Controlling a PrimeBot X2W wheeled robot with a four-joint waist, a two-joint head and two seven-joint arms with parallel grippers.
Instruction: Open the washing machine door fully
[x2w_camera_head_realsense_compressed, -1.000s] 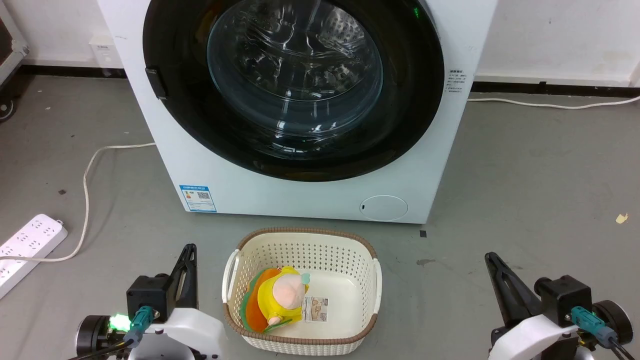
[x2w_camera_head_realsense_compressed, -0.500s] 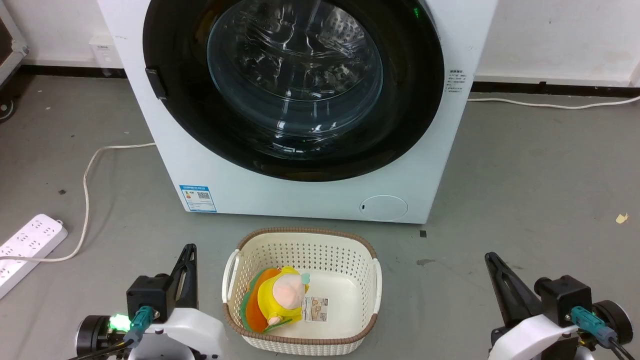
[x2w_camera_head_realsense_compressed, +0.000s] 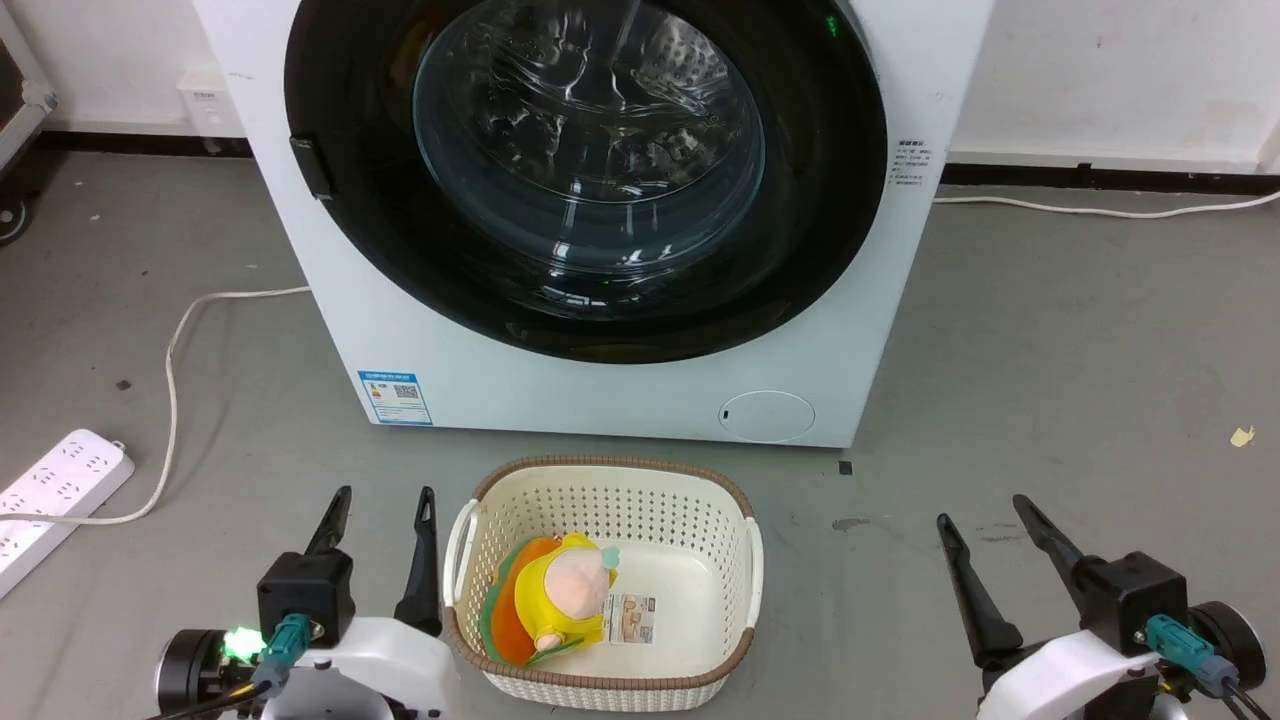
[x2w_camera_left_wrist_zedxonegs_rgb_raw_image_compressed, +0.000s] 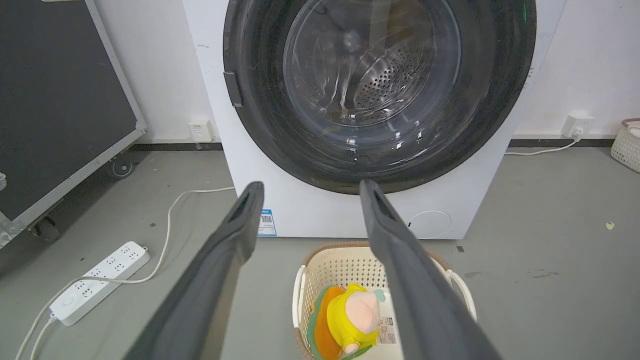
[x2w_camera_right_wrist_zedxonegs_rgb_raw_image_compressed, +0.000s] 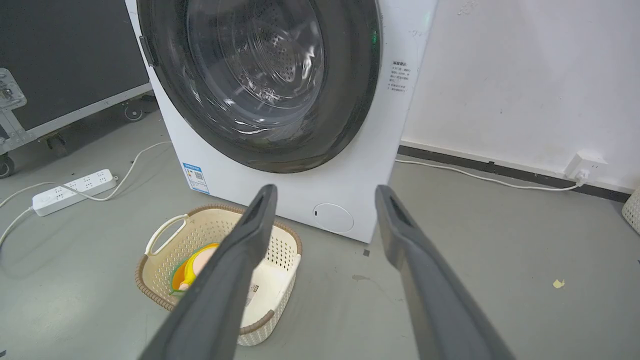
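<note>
Change from half a second back: the left end effector (x2w_camera_head_realsense_compressed: 385, 492), low left in the head view, had its two long dark fingers pressed together. Now they're spread wide apart with nothing between them. Same story for the right end effector (x2w_camera_head_realsense_compressed: 981, 508), low right: fingers parted, empty. Everything else has stayed put.

Writing, left to right: the small blue rectangular sticker (x2w_camera_head_realsense_compressed: 395, 397) low on the white boxy front-loading washing machine (x2w_camera_head_realsense_compressed: 560, 395) has a QR code, but the print's too tiny to read. The paper tag (x2w_camera_head_realsense_compressed: 632, 617) in the cream perforated plastic basket (x2w_camera_head_realsense_compressed: 610, 468), lying beside a yellow and orange plush toy (x2w_camera_head_realsense_compressed: 560, 595), is unreadable too. So is the small black-text label (x2w_camera_head_realsense_compressed: 910, 163) on the machine's right side.

The big round glossy black washing machine door (x2w_camera_head_realsense_compressed: 800, 250), with a clear glass bowl in the middle, is shut flat against the machine's front, facing the robot. It's well beyond both end effectors, with the basket on the floor in between. It's a disc, so no real long axis. Its small black handle tab (x2w_camera_head_realsense_compressed: 312, 165) sits on the left edge and runs roughly up-down.
</note>
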